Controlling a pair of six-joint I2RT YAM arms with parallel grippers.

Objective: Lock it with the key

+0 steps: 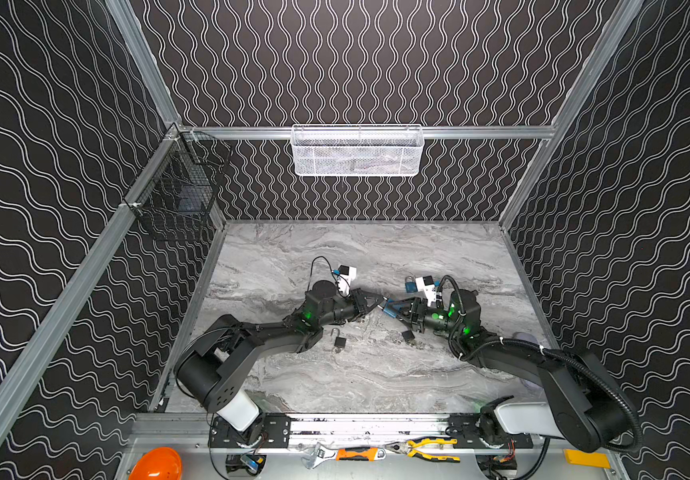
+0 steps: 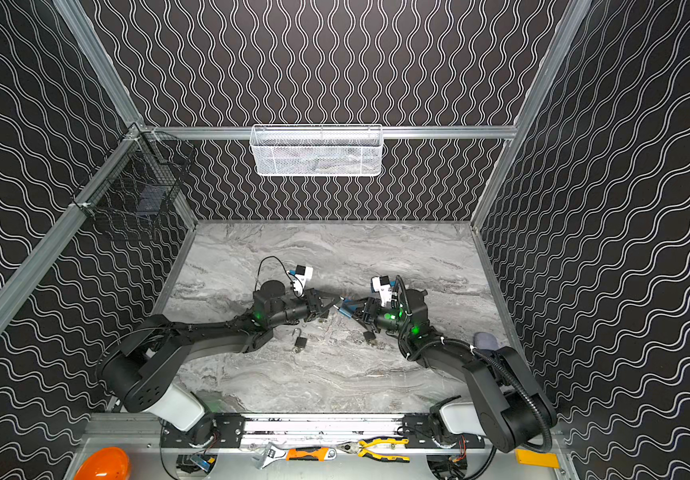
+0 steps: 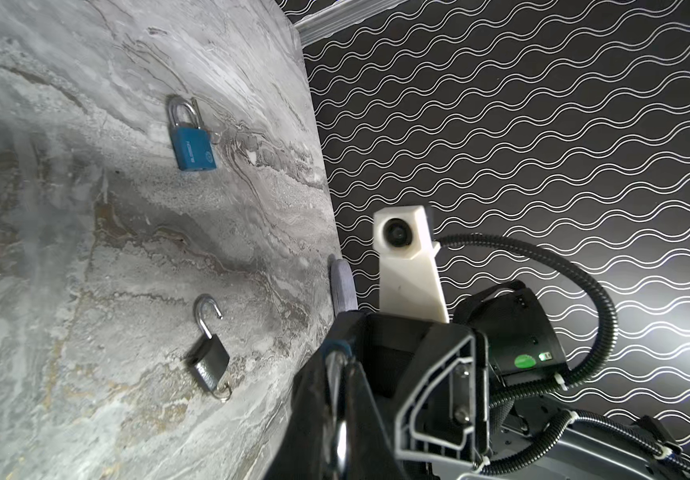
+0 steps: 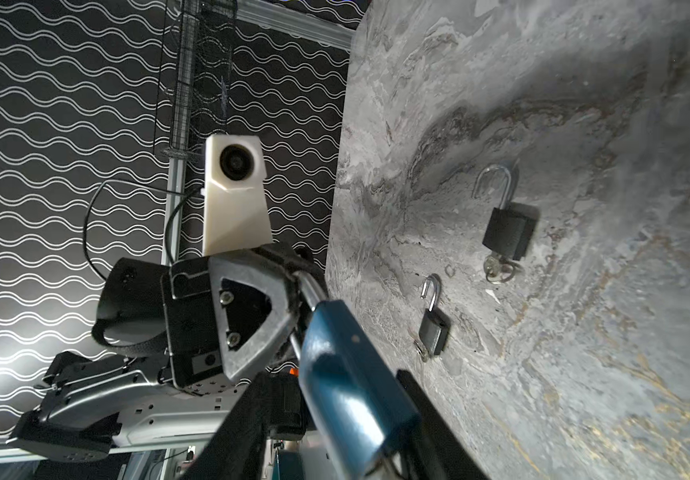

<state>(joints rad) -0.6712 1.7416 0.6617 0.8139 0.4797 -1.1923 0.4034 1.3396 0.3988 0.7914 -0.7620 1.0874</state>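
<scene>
Over the middle of the worktop, well apart from every edge, the 2 arms meet tip to tip with 1 blue padlock raised between them, its long axis running from arm to arm. The left fingers are pinched tight on its shackle; the body lies between the right fingers, though whether they grip it or merely flank it I cannot tell. The keyhole end points into the right fingers and is hidden, so the right arm looks nearer to the key.
</scene>
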